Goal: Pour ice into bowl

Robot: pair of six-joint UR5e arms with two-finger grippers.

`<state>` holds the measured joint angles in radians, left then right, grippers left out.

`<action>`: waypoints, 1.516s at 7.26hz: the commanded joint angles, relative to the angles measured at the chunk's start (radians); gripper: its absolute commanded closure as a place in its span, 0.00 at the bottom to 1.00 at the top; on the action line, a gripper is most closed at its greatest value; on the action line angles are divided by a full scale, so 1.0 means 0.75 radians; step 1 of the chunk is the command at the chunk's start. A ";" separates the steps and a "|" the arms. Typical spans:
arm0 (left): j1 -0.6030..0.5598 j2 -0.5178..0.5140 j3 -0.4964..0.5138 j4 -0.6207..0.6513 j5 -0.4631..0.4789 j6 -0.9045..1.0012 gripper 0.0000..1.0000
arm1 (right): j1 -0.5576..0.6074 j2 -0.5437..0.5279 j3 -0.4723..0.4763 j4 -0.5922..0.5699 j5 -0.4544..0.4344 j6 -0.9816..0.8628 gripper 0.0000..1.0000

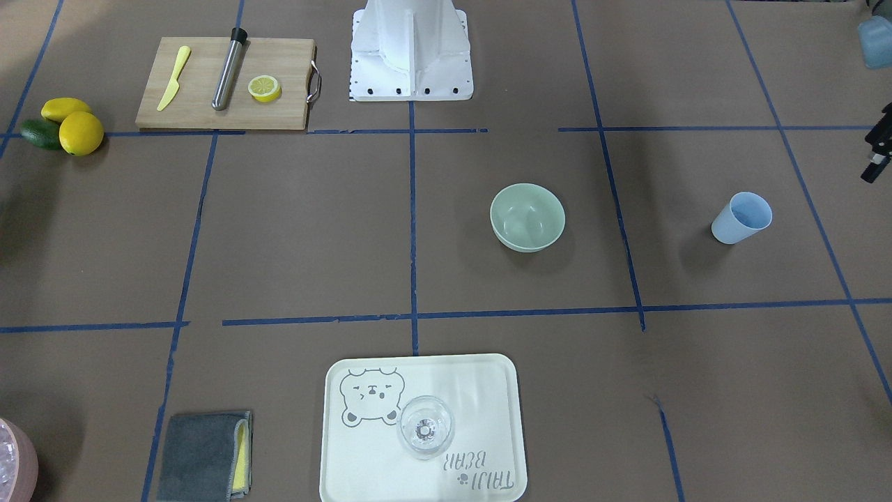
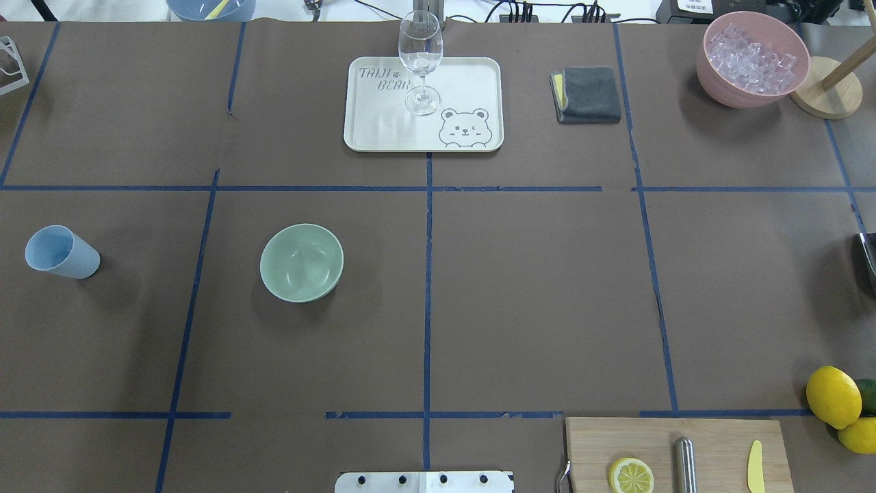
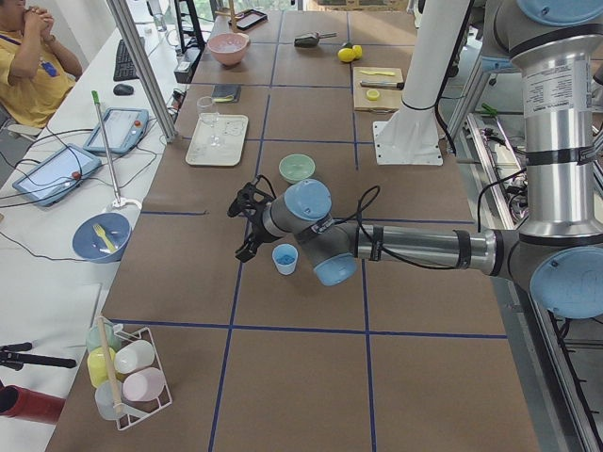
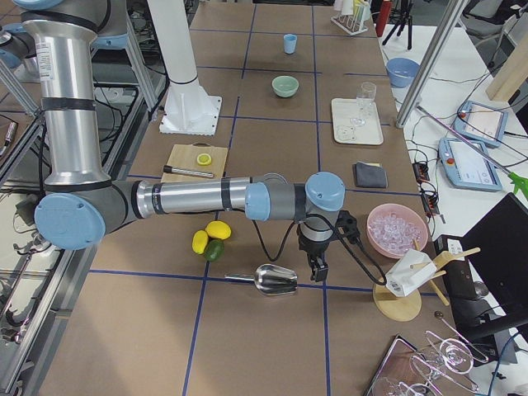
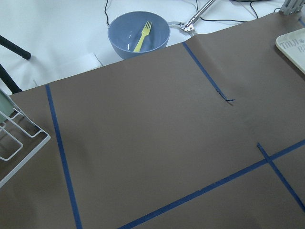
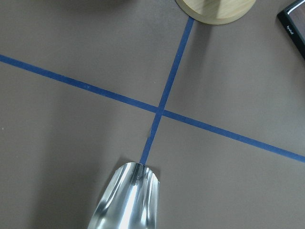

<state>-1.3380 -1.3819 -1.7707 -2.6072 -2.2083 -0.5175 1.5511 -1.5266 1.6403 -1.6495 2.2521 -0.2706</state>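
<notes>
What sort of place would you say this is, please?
Probably a robotics lab rather than a real kitchen: the table is gridded with blue tape, a robot arm reaches over it, and a tablet sits on a white bench alongside.

So the silver tubular left arm [image 3: 415, 247] and right arm [image 4: 190, 198] had pale-blue round joint caps [image 3: 308, 200], and thin black cables [image 4: 364, 258] looped right behind the black left pincer [image 3: 240, 229] and right pincer [image 4: 316, 271].
</notes>
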 commanded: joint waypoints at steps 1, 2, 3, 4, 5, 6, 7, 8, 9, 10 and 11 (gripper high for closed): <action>0.277 0.175 -0.142 -0.113 0.292 -0.279 0.00 | 0.000 -0.018 -0.001 0.001 -0.002 -0.001 0.00; 0.384 0.275 -0.143 -0.257 0.395 -0.375 0.00 | 0.000 -0.026 -0.001 0.001 -0.002 -0.001 0.00; 0.500 0.328 -0.143 -0.323 0.523 -0.467 0.00 | 0.002 -0.030 0.001 0.001 -0.002 -0.001 0.00; 0.645 0.341 -0.141 -0.324 0.691 -0.585 0.00 | 0.002 -0.036 0.001 0.001 0.000 -0.001 0.00; 0.795 0.364 -0.136 -0.324 0.844 -0.700 0.00 | 0.002 -0.036 0.003 0.001 -0.002 -0.001 0.00; 0.855 0.378 -0.118 -0.324 0.917 -0.727 0.00 | 0.000 -0.036 0.006 0.001 -0.002 0.001 0.00; 0.874 0.382 -0.082 -0.324 0.970 -0.727 0.00 | 0.000 -0.034 0.006 0.001 -0.002 0.005 0.00; 0.908 0.382 -0.065 -0.324 1.005 -0.756 0.00 | 0.000 -0.036 0.006 0.001 -0.002 0.005 0.00; 0.939 0.380 -0.049 -0.324 1.062 -0.784 0.00 | 0.000 -0.036 0.008 0.001 -0.002 0.013 0.00; 0.974 0.372 -0.032 -0.324 1.115 -0.811 0.00 | 0.000 -0.038 0.006 0.001 -0.002 0.015 0.00; 0.990 0.354 -0.026 -0.322 1.128 -0.811 0.00 | 0.000 -0.036 0.006 0.001 -0.002 0.015 0.00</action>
<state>-0.6171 -1.1042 -1.7999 -2.8498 -1.3889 -1.1159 1.5509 -1.5546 1.6449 -1.6490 2.2503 -0.2605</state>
